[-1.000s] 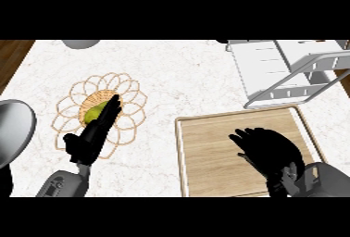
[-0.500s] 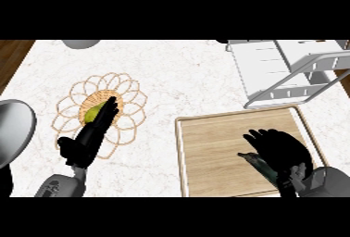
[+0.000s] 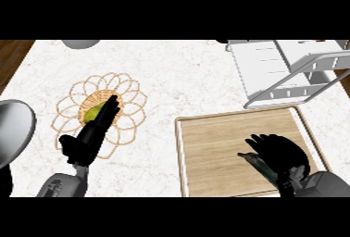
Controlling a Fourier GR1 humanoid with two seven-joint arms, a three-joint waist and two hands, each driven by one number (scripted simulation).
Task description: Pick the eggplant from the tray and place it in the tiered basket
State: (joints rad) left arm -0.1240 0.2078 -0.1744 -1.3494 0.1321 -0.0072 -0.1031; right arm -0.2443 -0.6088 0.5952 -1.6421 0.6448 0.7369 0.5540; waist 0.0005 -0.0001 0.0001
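Right hand [image 3: 277, 155]: drawn back toward the wooden tray's [image 3: 205, 139] near right corner since a second ago, fingers curled, apparently round a dark thing, perhaps the eggplant; hard to tell.
Left hand [image 3: 92, 132]: unchanged, straight fingers on a yellow-green item [image 3: 91, 110] on the wire trivet [image 3: 130, 99].
Tiered basket [image 3: 284, 69]: white, far right.
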